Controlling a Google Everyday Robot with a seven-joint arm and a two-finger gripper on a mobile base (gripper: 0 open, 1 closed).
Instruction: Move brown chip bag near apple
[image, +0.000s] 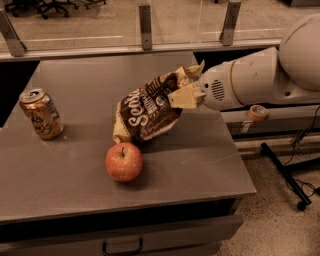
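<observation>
Seeing my gripper (186, 95) opening at the brown chip bag (145, 113); whether its corner touches the apple (123, 161), I can't tell.

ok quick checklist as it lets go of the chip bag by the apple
1. Grip: gripper opening at the top corner of the brown chip bag: ok.
2. Bag near the apple: its lower end is just behind the apple: ok.
3. Bag's lower end resting on the table: cannot tell.
4. Bag touching the apple: cannot tell.
5. Drink can out of the way: far left, apart from the bag: ok.
6. Apple upright, stem up: ok.
</observation>
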